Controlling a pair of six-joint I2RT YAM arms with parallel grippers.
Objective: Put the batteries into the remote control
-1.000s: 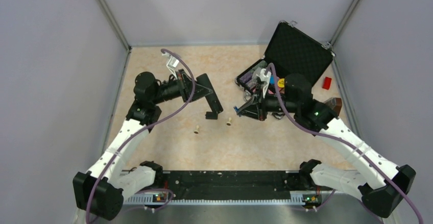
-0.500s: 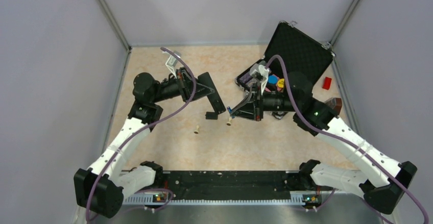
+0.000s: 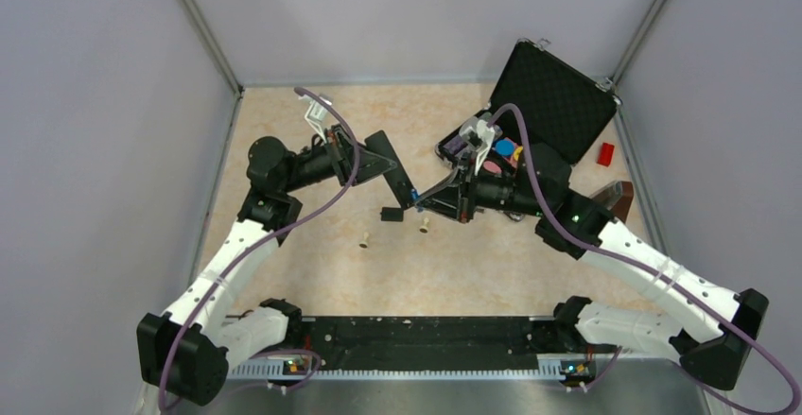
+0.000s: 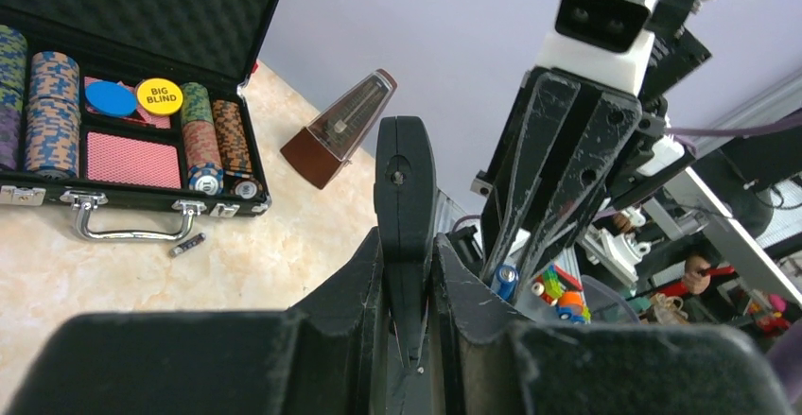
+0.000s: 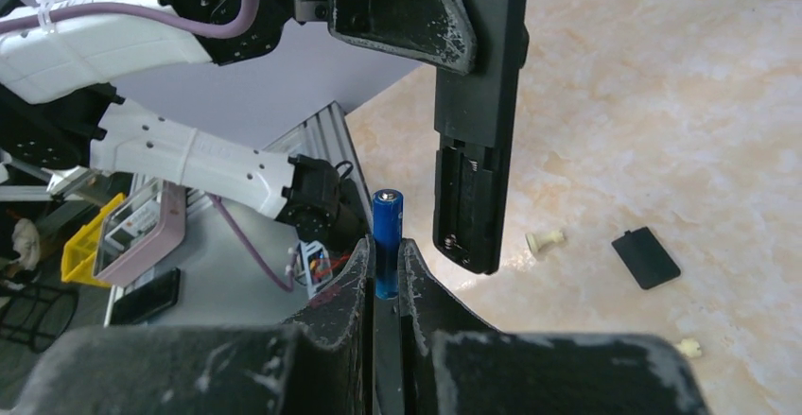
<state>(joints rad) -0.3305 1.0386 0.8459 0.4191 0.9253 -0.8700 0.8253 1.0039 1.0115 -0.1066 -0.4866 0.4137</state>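
My left gripper [image 3: 371, 163] is shut on the remote control [image 3: 395, 181], a slim black bar held above the table. In the left wrist view its fingers [image 4: 364, 273] clamp the remote [image 4: 405, 188] edge-on. In the right wrist view the remote [image 5: 478, 103] hangs with its open battery compartment [image 5: 463, 209] facing me. My right gripper [image 3: 423, 202] is shut on a blue battery [image 5: 386, 235], upright just left of the compartment's lower end. That battery also shows in the left wrist view [image 4: 504, 280]. The black back cover [image 3: 391, 214] lies on the table, as the right wrist view [image 5: 646, 257] shows too.
Two beige pegs [image 3: 363, 242] [image 3: 425, 226] lie on the table below the grippers. The open black chip case [image 3: 544, 98] stands at the back right, with a brown metronome [image 3: 615, 198] and a red block [image 3: 605, 154] beside it. A small dark cylinder [image 4: 187, 244] lies before the case.
My right gripper has moved left from beside the chip case, carrying the blue battery up to the remote's lower end. My left gripper has kept the remote almost still.
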